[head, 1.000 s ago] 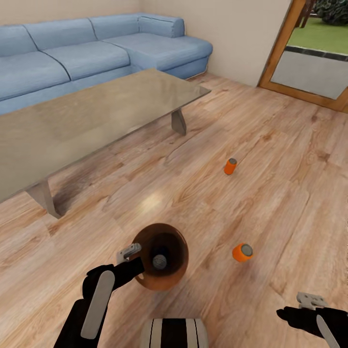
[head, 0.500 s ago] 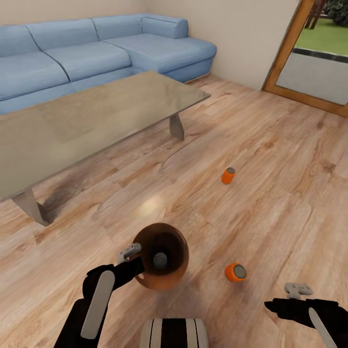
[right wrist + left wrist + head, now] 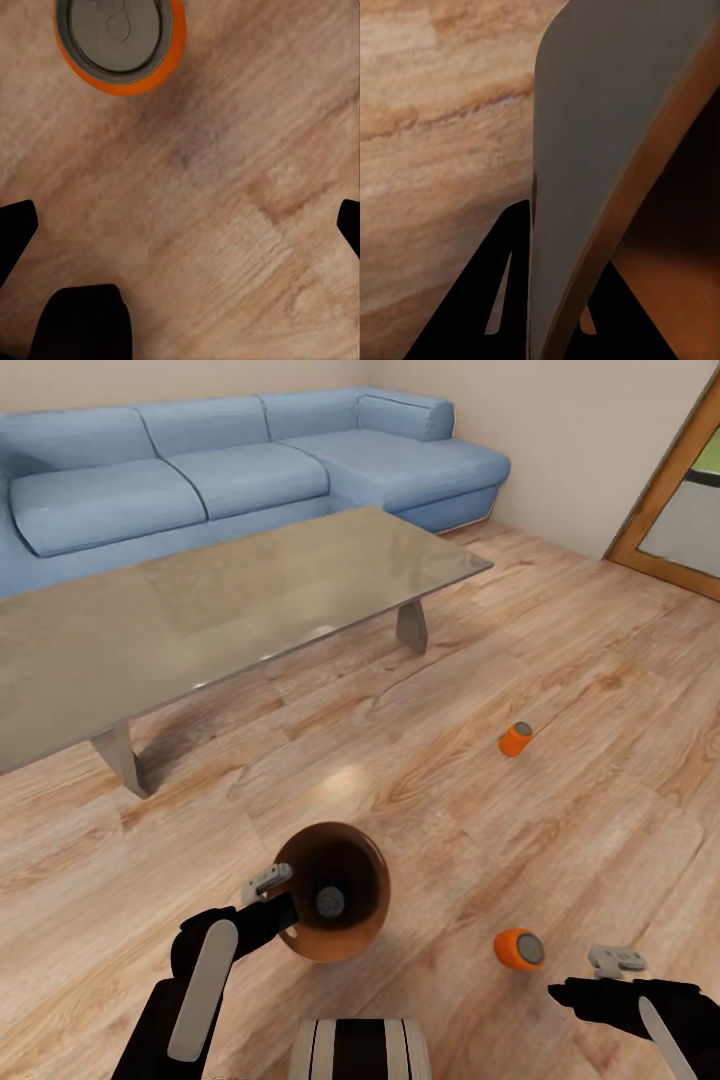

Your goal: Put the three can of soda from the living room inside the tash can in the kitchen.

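The left gripper (image 3: 268, 885) is clamped on the rim of the coppery-brown trash can (image 3: 340, 860), 1 finger (image 3: 502, 300) outside the wall and the other inside, as the left wrist view (image 3: 607, 150) shows from close up. The bin hangs tilted in front of the robot, its dark mouth turned up toward the head camera, and 1 soda can (image 3: 330, 903) sits at the bottom of it, grey top showing.

2 more soda cans stand on the light wood plank floor (image 3: 560, 660). The nearer can (image 3: 519, 949) is just beside the right gripper (image 3: 615, 961), a little to its left and apart from it; in the right wrist view this can (image 3: 118, 41) is seen from above, ahead of the dark fingertips (image 3: 15, 229), which are spread wide with nothing but floor between them. The farther can (image 3: 516, 739) stands well apart, out in the open floor past the corner of the low grey table (image 3: 200, 610).

Behind the table runs the blue L-shaped sofa (image 3: 240, 470) against the wall, and a wood-framed door (image 3: 665, 500) is at the right edge
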`<state>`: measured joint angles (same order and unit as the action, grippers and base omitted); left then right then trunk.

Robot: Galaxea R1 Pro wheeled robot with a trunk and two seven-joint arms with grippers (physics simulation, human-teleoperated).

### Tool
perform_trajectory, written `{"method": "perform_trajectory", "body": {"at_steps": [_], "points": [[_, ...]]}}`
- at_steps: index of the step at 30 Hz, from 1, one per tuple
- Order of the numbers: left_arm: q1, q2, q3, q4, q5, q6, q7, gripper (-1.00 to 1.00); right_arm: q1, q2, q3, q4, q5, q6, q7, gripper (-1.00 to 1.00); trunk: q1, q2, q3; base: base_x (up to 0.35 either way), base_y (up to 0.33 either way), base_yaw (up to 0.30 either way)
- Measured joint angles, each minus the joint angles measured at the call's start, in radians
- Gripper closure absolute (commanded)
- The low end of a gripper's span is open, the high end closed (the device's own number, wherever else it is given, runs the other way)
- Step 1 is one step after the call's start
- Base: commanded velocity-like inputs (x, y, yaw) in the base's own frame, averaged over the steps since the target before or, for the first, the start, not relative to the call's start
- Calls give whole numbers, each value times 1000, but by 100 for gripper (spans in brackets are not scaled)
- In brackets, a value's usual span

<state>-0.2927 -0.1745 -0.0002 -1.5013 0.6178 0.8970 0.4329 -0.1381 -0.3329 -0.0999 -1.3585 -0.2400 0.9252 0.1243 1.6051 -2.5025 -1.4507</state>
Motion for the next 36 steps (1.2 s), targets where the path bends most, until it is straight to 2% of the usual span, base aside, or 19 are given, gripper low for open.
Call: {"method": "perform_trajectory", "body": {"at_steps": [2,6,16,22,31,36], "points": [[0,0,0,0,-6,2,0,100,0,0,-3,1,0,0,0,-100,0,0,0,0,0,79],[0,0,0,0,10,-3,-1,100,0,0,-8,2,-1,-2,-2,-100,0,0,0,19,0,23],[0,0,-1,0,0,-1,-1,100,0,0,-4,3,-1,-5,-5,-100,0,0,0,257,56,2],[0,0,-2,0,14,-4,-2,100,0,0,-7,5,-2,-5,-5,-100,0,0,0,41,12,68],[0,0,-1,0,-3,1,-1,100,0,0,-12,17,-5,-11,-7,-100,0,0,-2,3,1,183],[0,0,-2,0,6,-1,-1,100,-1,0,-15,28,-5,-13,-16,-100,0,0,-2,72,0,21]]}}
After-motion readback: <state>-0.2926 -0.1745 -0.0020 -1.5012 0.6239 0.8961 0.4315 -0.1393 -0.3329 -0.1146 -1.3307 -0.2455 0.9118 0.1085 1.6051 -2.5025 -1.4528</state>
